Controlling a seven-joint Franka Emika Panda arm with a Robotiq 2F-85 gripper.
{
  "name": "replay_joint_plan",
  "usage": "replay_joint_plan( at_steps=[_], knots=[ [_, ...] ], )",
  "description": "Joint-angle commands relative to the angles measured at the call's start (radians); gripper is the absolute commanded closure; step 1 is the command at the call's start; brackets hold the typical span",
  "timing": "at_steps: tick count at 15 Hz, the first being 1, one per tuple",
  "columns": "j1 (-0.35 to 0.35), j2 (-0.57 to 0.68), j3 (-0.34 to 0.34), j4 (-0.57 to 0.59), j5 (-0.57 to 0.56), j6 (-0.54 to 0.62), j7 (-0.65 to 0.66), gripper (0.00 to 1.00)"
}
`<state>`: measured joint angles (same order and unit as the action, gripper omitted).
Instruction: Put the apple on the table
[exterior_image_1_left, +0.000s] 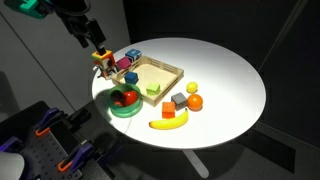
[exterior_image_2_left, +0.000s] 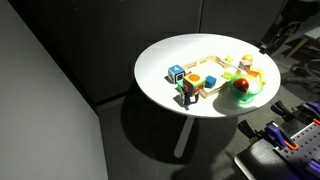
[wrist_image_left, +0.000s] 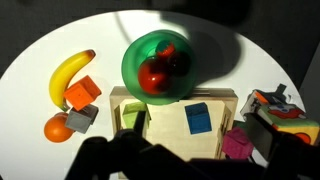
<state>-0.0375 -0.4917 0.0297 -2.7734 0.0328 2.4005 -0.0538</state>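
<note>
A red apple (wrist_image_left: 155, 72) lies in a green bowl (wrist_image_left: 135, 50) on the round white table (wrist_image_left: 60, 45). Both exterior views show the apple (exterior_image_1_left: 127, 97) (exterior_image_2_left: 241, 85) in the bowl (exterior_image_1_left: 115, 108) (exterior_image_2_left: 250, 96) near the table's edge (exterior_image_1_left: 230, 80) (exterior_image_2_left: 160, 55). My gripper (wrist_image_left: 185, 165) is a dark blurred shape at the bottom of the wrist view. Its fingers look apart and hold nothing. It hangs high above the table's edge in an exterior view (exterior_image_1_left: 85, 32), clear of the bowl.
A wooden tray (wrist_image_left: 170, 135) (exterior_image_1_left: 165, 66) beside the bowl holds a blue cube (wrist_image_left: 198, 118) and a green cube (wrist_image_left: 130, 115). A banana (wrist_image_left: 72, 72), an orange (wrist_image_left: 58, 127), grey and orange blocks (wrist_image_left: 82, 105), a magenta cube (wrist_image_left: 238, 143) and a colourful toy (wrist_image_left: 275, 110) lie around.
</note>
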Motion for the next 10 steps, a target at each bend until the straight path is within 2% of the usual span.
replay_joint_plan(
  at_steps=[1, 6, 10],
  knots=[
    [0.014, -0.07, 0.032, 0.001, -0.027, -0.123, 0.089, 0.0],
    [0.04, -0.149, 0.028, 0.002, -0.016, -0.297, 0.08, 0.0],
    [0.042, -0.202, 0.025, 0.002, -0.02, -0.365, 0.071, 0.0]
  ],
)
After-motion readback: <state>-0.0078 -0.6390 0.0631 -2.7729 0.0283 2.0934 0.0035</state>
